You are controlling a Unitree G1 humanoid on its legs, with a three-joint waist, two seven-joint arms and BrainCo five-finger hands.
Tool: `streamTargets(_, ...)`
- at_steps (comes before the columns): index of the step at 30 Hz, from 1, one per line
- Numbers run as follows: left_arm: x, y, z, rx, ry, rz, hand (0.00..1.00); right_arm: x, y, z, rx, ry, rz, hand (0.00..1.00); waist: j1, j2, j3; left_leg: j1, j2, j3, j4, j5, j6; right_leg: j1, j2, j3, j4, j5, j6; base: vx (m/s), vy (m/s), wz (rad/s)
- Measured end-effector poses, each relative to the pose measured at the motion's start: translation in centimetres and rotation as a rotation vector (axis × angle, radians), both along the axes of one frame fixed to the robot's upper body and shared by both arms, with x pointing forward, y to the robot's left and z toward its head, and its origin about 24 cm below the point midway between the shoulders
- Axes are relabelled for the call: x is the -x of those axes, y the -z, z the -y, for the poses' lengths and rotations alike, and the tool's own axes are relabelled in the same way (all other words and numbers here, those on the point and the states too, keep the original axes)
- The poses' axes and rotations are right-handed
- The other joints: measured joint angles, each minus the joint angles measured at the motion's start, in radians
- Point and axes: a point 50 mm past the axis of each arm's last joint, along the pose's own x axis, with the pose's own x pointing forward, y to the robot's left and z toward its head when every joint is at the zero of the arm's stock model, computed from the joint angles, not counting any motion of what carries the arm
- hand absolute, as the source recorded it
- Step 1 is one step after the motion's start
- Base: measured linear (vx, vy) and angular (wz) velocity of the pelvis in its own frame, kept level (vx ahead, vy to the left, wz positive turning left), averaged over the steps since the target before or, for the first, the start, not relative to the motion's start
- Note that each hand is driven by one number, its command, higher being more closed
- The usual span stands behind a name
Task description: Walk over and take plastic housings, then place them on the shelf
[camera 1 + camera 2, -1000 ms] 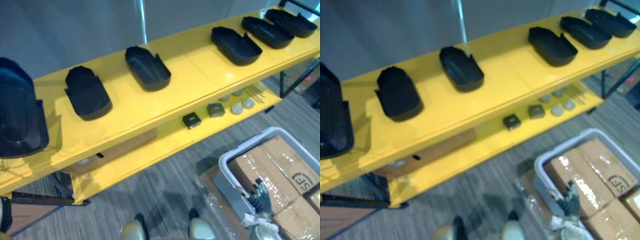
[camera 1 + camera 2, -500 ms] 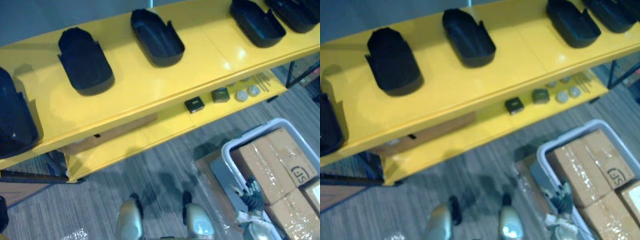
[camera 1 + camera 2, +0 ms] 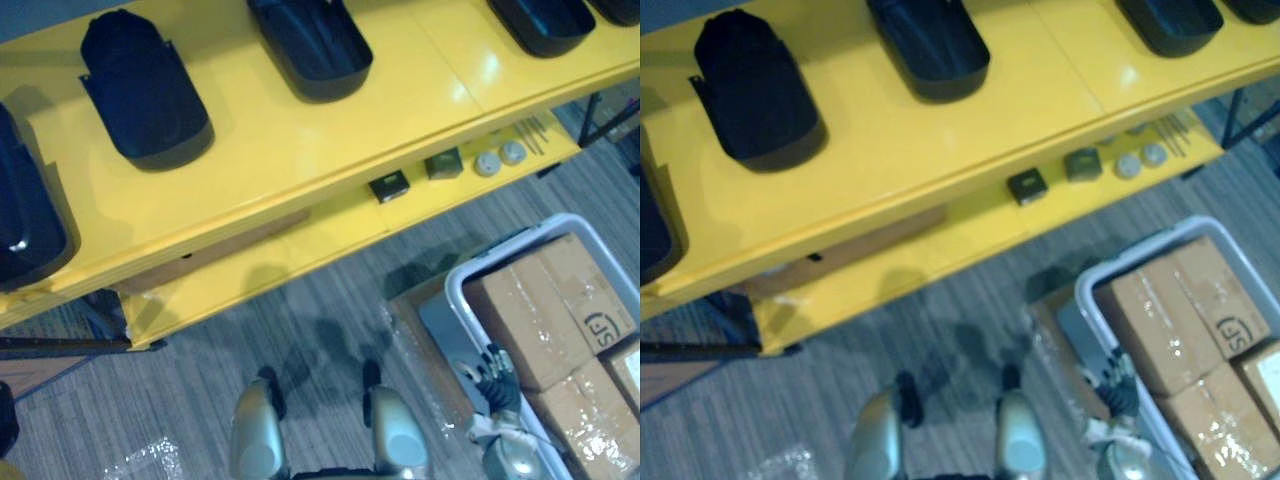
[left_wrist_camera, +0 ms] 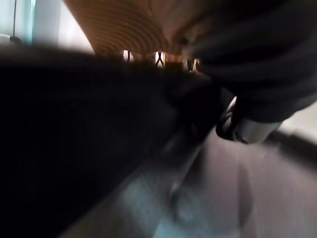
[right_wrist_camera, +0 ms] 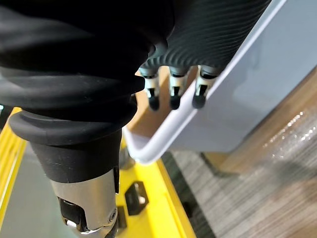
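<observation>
Several black plastic housings lie on the yellow shelf's top board (image 3: 260, 150): one at the far left edge (image 3: 25, 225), two open side up (image 3: 310, 40) and one at the far right (image 3: 540, 20). My right hand (image 3: 497, 375) hangs low at the right beside a white bin, away from the shelf. Its fingers (image 5: 171, 96) are straight and hold nothing. In the left wrist view, my left hand's dark cover (image 4: 257, 74) sits against a large black mass (image 4: 74, 139), and its fingers are hidden.
The lower yellow board (image 3: 300, 250) carries two small dark square parts (image 3: 388, 185) and round grey discs (image 3: 500, 157). A white bin (image 3: 452, 300) holding wrapped cardboard boxes (image 3: 545, 300) stands on the striped carpet at the right. A brown box (image 3: 230, 245) sits under the shelf.
The camera has tilted down and come closer, so the shelf has slid up the picture. The right hand stays beside the bin. The housings have not moved on the board.
</observation>
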Motion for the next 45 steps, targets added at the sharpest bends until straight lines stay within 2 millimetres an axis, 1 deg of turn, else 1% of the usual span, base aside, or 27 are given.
streamTargets(4,0.5,-0.1,-0.3,-0.022,-0.076,0.028,0.00,-0.4,-0.3,-0.6,-0.005,-0.029,0.018,0.00,0.000,-0.006,0.005,0.007,-0.001,0.000,-0.010,0.005,-0.008,-0.001,0.000,0.001,0.006,-0.004,-0.003,0.00,0.000,0.00)
streamTargets(9,1.4,-0.7,-0.5,-0.078,-0.222,0.130,0.00,-0.4,-0.3,-1.0,-0.008,-0.042,0.018,0.00,0.000,-0.009,0.009,0.018,-0.004,0.001,-0.028,0.013,-0.011,-0.001,-0.001,0.001,0.014,-0.008,-0.005,0.00,0.000,0.00)
streamTargets(12,1.8,-1.4,-0.4,-0.091,-0.284,0.264,0.00,-0.4,-0.3,-1.0,-0.008,-0.040,0.021,0.00,0.000,-0.009,0.009,0.019,-0.004,0.000,-0.034,0.017,-0.012,-0.001,0.000,0.000,0.013,-0.008,-0.005,0.00,0.000,0.00)
streamTargets(14,1.7,-2.4,-0.1,-0.110,-0.304,0.381,0.00,-0.5,-0.4,-1.0,-0.005,-0.040,0.032,0.00,0.001,-0.009,0.009,0.023,-0.010,0.000,-0.044,0.024,-0.012,0.000,-0.002,0.000,0.012,-0.008,-0.005,0.01,-0.016,0.04)
streamTargets(16,1.3,-4.6,0.7,-0.137,-0.289,0.570,0.00,-0.5,-0.5,-1.2,-0.004,-0.044,0.051,0.00,0.003,-0.012,0.007,0.041,-0.022,0.004,-0.074,0.039,-0.012,0.006,-0.007,-0.001,0.006,-0.008,-0.005,0.01,-0.031,0.04)
streamTargets(17,1.3,-5.4,1.0,-0.154,-0.280,0.626,0.00,-0.5,-0.6,-1.3,-0.006,-0.046,0.054,0.00,0.003,-0.012,0.007,0.045,-0.024,0.004,-0.082,0.043,-0.013,0.010,-0.008,-0.002,0.002,-0.008,-0.005,0.02,-0.030,0.04)
streamTargets(19,0.9,-8.7,2.4,-0.197,-0.162,0.887,0.00,-0.6,-0.5,-2.0,-0.016,-0.061,0.060,0.00,-0.005,-0.014,0.005,0.081,-0.032,0.002,-0.119,0.058,-0.018,0.041,-0.011,-0.008,-0.018,-0.007,-0.005,0.03,-0.035,0.06)
streamTargets(20,0.8,-9.5,3.0,-0.210,-0.114,0.947,0.00,-0.6,-0.5,-2.2,-0.020,-0.062,0.066,0.00,-0.007,-0.014,0.005,0.091,-0.034,0.001,-0.129,0.062,-0.018,0.051,-0.013,-0.012,-0.023,-0.007,-0.005,0.04,-0.043,0.18)
streamTargets(21,0.9,-11.3,4.5,-0.264,-0.016,1.054,0.00,-0.9,-0.6,-2.5,-0.020,-0.066,0.083,0.00,-0.020,-0.015,0.003,0.102,-0.040,-0.008,-0.148,0.071,-0.018,0.068,-0.017,-0.027,-0.036,-0.007,-0.006,0.04,-0.044,0.16)
streamTargets(22,1.0,-12.7,6.0,-0.306,0.082,1.154,0.00,-1.2,-0.8,-2.7,-0.017,-0.074,0.094,0.00,-0.021,-0.016,-0.005,0.105,-0.042,-0.007,-0.166,0.078,-0.021,0.073,-0.019,-0.030,-0.048,-0.004,-0.009,0.03,-0.036,0.16)
streamTargets(23,1.1,-13.3,6.8,-0.313,0.135,1.202,0.00,-1.3,-0.9,-2.8,-0.016,-0.077,0.100,0.00,-0.022,-0.014,-0.013,0.105,-0.045,-0.008,-0.172,0.081,-0.021,0.073,-0.018,-0.032,-0.055,-0.001,-0.010,0.06,-0.022,0.04)
streamTargets(24,1.3,-14.0,8.3,-0.348,0.236,1.261,0.00,-1.5,-1.1,-3.1,-0.020,-0.081,0.111,0.00,-0.022,-0.013,-0.031,0.106,-0.048,-0.008,-0.185,0.088,-0.022,0.076,-0.016,-0.035,-0.070,0.005,-0.010,0.04,-0.008,0.05)
streamTargets(25,1.4,-14.1,9.1,-0.359,0.291,1.285,1.00,-1.5,-1.1,-3.1,-0.021,-0.081,0.115,0.00,-0.023,-0.010,-0.036,0.108,-0.048,-0.009,-0.189,0.092,-0.022,0.087,-0.016,-0.039,-0.082,0.008,-0.010,0.12,-0.016,0.10)
streamTargets(26,1.6,-13.4,10.6,-0.342,0.412,1.331,1.00,-1.5,-1.1,-3.2,-0.016,-0.084,0.112,0.00,-0.023,-0.005,-0.056,0.132,-0.049,-0.010,-0.206,0.096,-0.023,0.116,-0.019,-0.052,-0.110,0.013,-0.008,0.11,-0.019,0.16)
streamTargets(27,1.9,-11.8,11.9,-0.294,0.519,1.355,1.00,-1.4,-1.0,-3.4,-0.015,-0.085,0.109,0.00,-0.023,-0.004,-0.088,0.149,-0.051,-0.011,-0.234,0.101,-0.023,0.143,-0.021,-0.061,-0.136,0.015,-0.008,0.14,-0.025,0.14)
streamTargets(28,2.2,-10.7,12.3,-0.274,0.556,1.346,1.00,-1.3,-1.0,-3.6,-0.012,-0.087,0.107,0.00,-0.019,-0.003,-0.108,0.160,-0.052,-0.011,-0.249,0.103,-0.027,0.152,-0.021,-0.067,-0.146,0.017,-0.010,0.14,-0.027,0.19)
streamTargets(30,3.3,-5.8,13.5,-0.170,0.652,1.289,1.00,-0.8,-0.8,-4.1,-0.033,-0.069,0.103,0.00,-0.011,0.001,-0.156,0.209,-0.066,-0.037,-0.310,0.125,-0.038,0.208,-0.022,-0.098,-0.184,0.019,-0.011,0.16,-0.045,0.39)
streamTargets(31,4.2,-2.8,14.0,-0.080,0.685,1.253,1.00,-0.3,-0.5,-4.2,-0.030,-0.058,0.088,0.00,0.005,0.002,-0.182,0.227,-0.066,-0.056,-0.342,0.138,-0.042,0.227,-0.021,-0.123,-0.200,0.019,-0.012,0.15,-0.063,0.50)
streamTargets(32,4.7,-1.3,14.2,-0.038,0.682,1.229,1.00,0.0,-0.4,-4.1,-0.027,-0.051,0.081,0.00,0.012,0.005,-0.192,0.231,-0.067,-0.065,-0.357,0.145,-0.045,0.233,-0.021,-0.136,-0.204,0.020,-0.013,0.15,-0.051,0.48)
streamTargets(33,5.8,1.6,14.5,0.060,0.675,1.198,1.00,0.3,-0.2,-4.1,-0.024,-0.040,0.072,0.00,0.036,0.007,-0.198,0.247,-0.068,-0.080,-0.386,0.160,-0.050,0.246,-0.017,-0.145,-0.212,0.025,-0.021,0.07,-0.033,0.48)
streamTargets(34,6.8,4.1,14.7,0.152,0.663,1.163,1.00,0.5,-0.2,-4.0,-0.023,-0.026,0.070,0.00,0.050,0.008,-0.202,0.249,-0.067,-0.102,-0.403,0.173,-0.054,0.259,-0.014,-0.167,-0.219,0.027,-0.023,0.05,-0.030,0.49)
streamTargets(35,7.3,5.2,14.9,0.183,0.654,1.142,1.00,0.5,-0.2,-3.9,-0.019,-0.019,0.068,0.00,0.058,0.008,-0.203,0.252,-0.067,-0.113,-0.416,0.182,-0.055,0.265,-0.013,-0.177,-0.222,0.028,-0.025,0.01,-0.047,0.51)
streamTargets(36,8.3,6.9,15.3,0.227,0.631,1.108,1.00,0.5,-0.2,-3.8,-0.008,-0.014,0.068,0.00,0.066,0.008,-0.203,0.259,-0.067,-0.125,-0.435,0.195,-0.056,0.273,-0.011,-0.192,-0.226,0.033,-0.032,-0.01,-0.023,0.32)
streamTargets(37,9.2,8.0,15.6,0.248,0.608,1.080,1.00,0.6,-0.2,-3.9,0.001,-0.009,0.064,0.00,0.075,0.009,-0.204,0.268,-0.071,-0.131,-0.452,0.205,-0.055,0.281,-0.011,-0.193,-0.232,0.037,-0.038,-0.03,-0.008,0.22)
streamTargets(39,9.9,9.1,16.0,0.290,0.594,1.059,1.00,0.8,-0.1,-3.9,0.001,0.004,0.067,0.00,0.082,0.014,-0.209,0.265,-0.081,-0.143,-0.468,0.219,-0.052,0.281,-0.016,-0.195,-0.236,0.040,-0.041,-0.07,0.016,0.17)
streamTargets(43,10.8,12.5,18.0,0.464,0.630,0.957,1.00,2.1,0.4,-3.4,0.001,0.064,0.033,0.00,0.081,0.032,-0.221,0.261,-0.102,-0.140,-0.538,0.237,-0.042,0.282,-0.038,-0.199,-0.284,0.067,-0.044,-0.11,0.034,0.09)
streamTargets(45,10.9,13.2,18.6,0.510,0.660,0.918,1.00,2.7,0.7,-3.3,0.001,0.069,0.013,0.00,0.080,0.032,-0.221,0.262,-0.107,-0.124,-0.557,0.238,-0.041,0.280,-0.041,-0.216,-0.294,0.067,-0.044,-0.11,-0.002,0.10)
